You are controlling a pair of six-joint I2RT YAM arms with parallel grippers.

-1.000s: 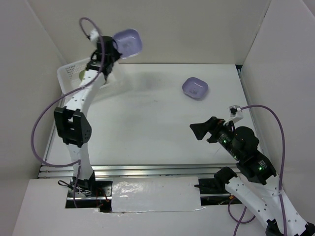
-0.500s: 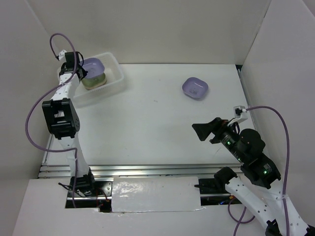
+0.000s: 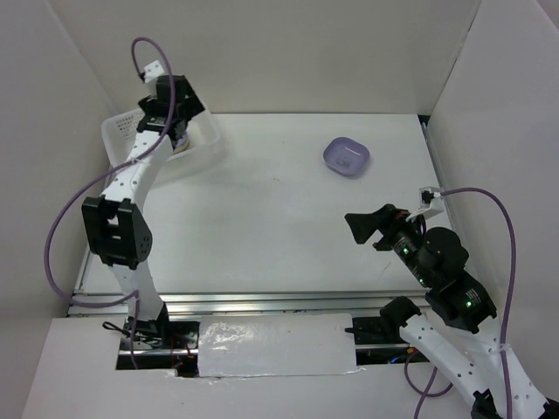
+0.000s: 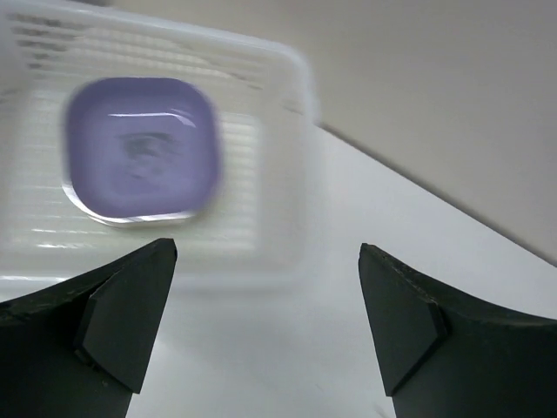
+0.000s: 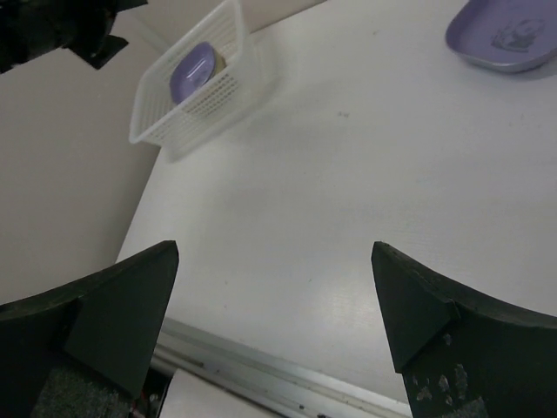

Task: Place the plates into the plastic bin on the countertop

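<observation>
- Jaws spread, left gripper [image 4: 267, 252] hovers over plastic bin [image 4: 280, 77] (purple plate [image 4: 142, 148] lies inside).
- Right gripper [image 5: 274, 252], likewise wide open, hangs above countertop [image 5: 348, 200]; second purple plate [image 5: 509, 33] beyond it.

Bin [image 3: 205, 140] holds two plates [image 4: 139, 144]; third plate [image 3: 346, 157] lies right.

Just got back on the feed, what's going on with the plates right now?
The left gripper hangs open above the plastic bin at the far left of the countertop. A purple plate lies inside the bin below it, not held. A second purple plate sits out on the countertop toward the far right. The right gripper is open and empty, hovering over the countertop short of that plate.
</observation>
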